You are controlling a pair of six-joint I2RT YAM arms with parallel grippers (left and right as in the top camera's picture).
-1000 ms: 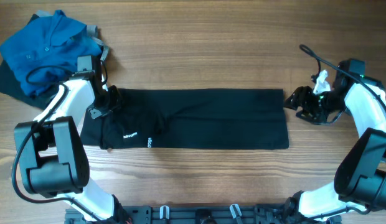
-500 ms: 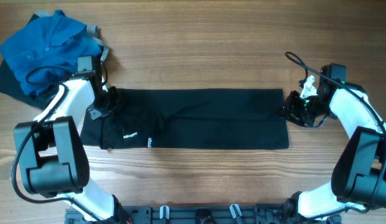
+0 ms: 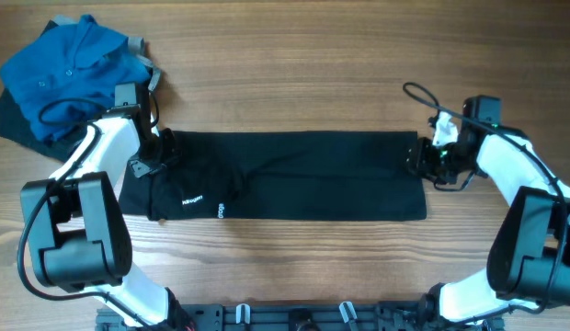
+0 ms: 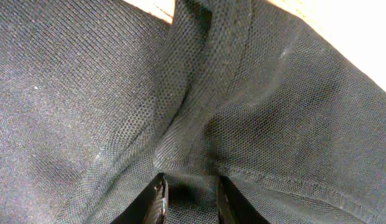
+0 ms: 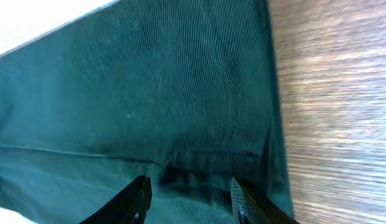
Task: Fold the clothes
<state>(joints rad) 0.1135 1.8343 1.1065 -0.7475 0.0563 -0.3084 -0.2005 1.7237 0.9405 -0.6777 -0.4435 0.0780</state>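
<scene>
Qty by type, overhead view:
- Garment (image 3: 294, 175), black: 1 pc, ctr.
- White prints (image 3: 192, 199) on garment: 2, approx. 8 o'clock.
- Shirt (image 3: 55, 69), blue: 1 pc, 10 o'clock.
- Grey cloth (image 3: 136, 43): 1 pc, beside shirt.
- Dark cloth (image 3: 5, 119) under shirt: 1 pc.
- Arms: 2, L arm (image 3: 96, 152) and R arm (image 3: 510, 161).
- Grippers: 2, L gripper (image 3: 164, 147) at 9 o'clock, R gripper (image 3: 421, 158) at 3 o'clock.
- Table (image 3: 294, 74): 1.

left end effector (image 4: 190, 199): narrow, part open | right end effector (image 5: 190, 193): jaws apart
</scene>
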